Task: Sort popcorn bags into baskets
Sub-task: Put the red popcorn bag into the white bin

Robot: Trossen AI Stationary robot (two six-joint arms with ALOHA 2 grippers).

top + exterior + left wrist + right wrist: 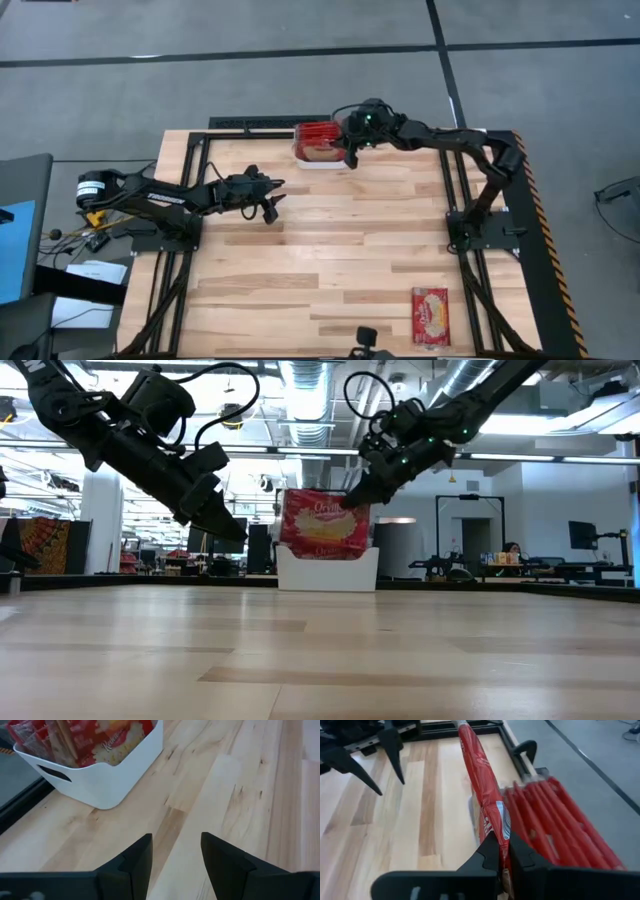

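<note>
We see the right gripper (349, 143) at the twelve o'clock edge of the desk (330, 240), its fingers pinched tight on the edge of a red popcorn bag (481, 780) that it holds on edge over the white basket (318, 160). In the low view that held bag (322, 525) stands upright with its lower part inside the basket (327, 572). The basket already carries a row of other red bags (555, 825) standing on edge, packed side by side just beside the held one. One more popcorn bag (430, 315) lies flat and alone near the desk's five o'clock corner, well apart from the basket. Our left gripper (272, 197) hangs above the desk at about ten o'clock from its centre, near the basket but not touching it, with its fingers (136, 861) parted and nothing between them.
</note>
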